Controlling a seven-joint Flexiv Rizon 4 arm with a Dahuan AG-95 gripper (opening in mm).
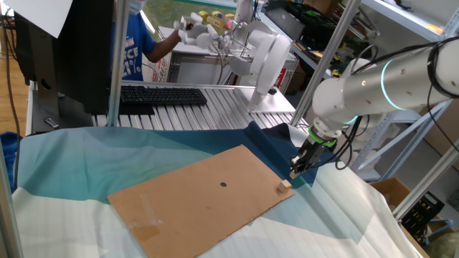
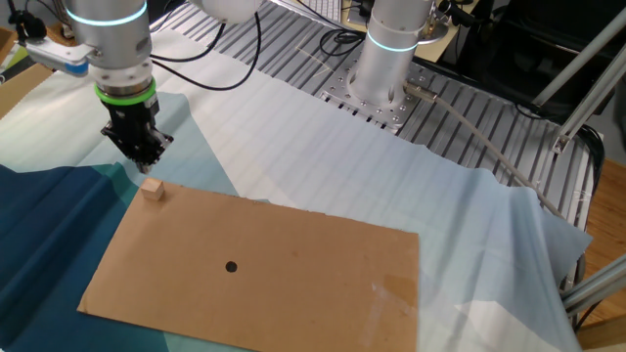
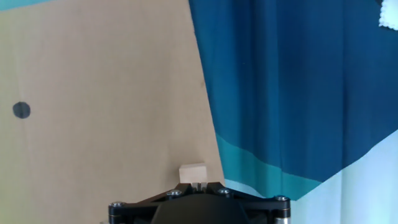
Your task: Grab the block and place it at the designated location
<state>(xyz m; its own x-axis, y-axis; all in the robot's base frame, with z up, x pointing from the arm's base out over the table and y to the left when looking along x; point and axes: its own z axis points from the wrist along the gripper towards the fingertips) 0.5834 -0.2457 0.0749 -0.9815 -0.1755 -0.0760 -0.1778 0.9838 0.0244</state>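
The block (image 1: 285, 187) is a tiny tan wooden cube lying at the edge of the brown cardboard sheet (image 1: 186, 204), near its corner. It also shows in the other fixed view (image 2: 152, 189) and in the hand view (image 3: 193, 172). The designated location is a dark round dot (image 1: 223, 184) near the sheet's middle, seen also in the other fixed view (image 2: 231, 266) and the hand view (image 3: 22, 110). My gripper (image 1: 295, 170) hangs just above and beside the block, apart from it, with its jaws together and nothing between them. It also shows in the other fixed view (image 2: 147, 161) and the hand view (image 3: 198, 185).
Blue and teal cloth (image 3: 292, 93) covers the table around the cardboard. A keyboard (image 1: 161, 95) and a monitor (image 1: 64, 50) stand at the back. A second robot's base (image 2: 386, 59) stands on the ribbed metal table. A person (image 1: 140, 43) is behind the table.
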